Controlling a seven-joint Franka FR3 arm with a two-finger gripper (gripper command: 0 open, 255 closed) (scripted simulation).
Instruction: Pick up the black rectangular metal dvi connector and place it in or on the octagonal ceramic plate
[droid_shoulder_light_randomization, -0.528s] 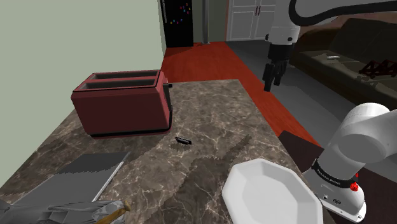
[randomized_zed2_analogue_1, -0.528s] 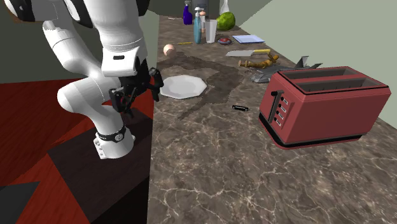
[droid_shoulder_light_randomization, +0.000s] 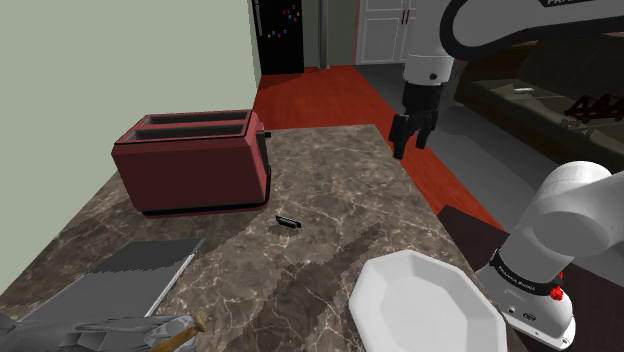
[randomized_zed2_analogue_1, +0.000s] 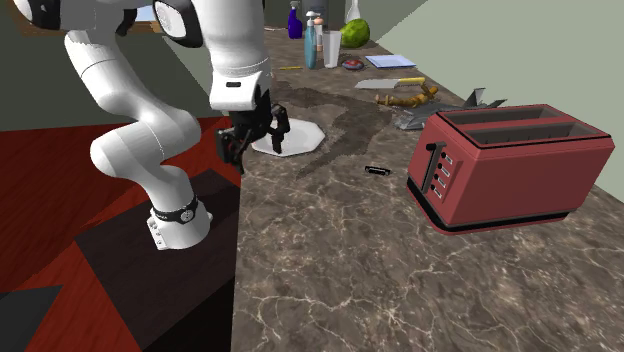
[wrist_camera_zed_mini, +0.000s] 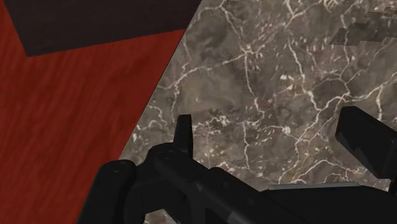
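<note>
The small black DVI connector lies flat on the marble counter, just in front of the red toaster. The white octagonal plate rests near the counter's edge by the robot's stand; in the second exterior view the hand covers part of it. My gripper hangs open above the counter's far edge, well away from the connector. Its fingers stand wide apart with nothing between them, over marble and red floor.
A red toaster stands close behind the connector. A grey board lies at the shoulder view's lower left. Bottles, a knife and other items crowd the counter's far end in the second exterior view. Red floor borders the counter.
The arm has swung toward the shoulder view's left, carrying the gripper from over the floor to above the counter's edge. Connector and plate have not moved.
</note>
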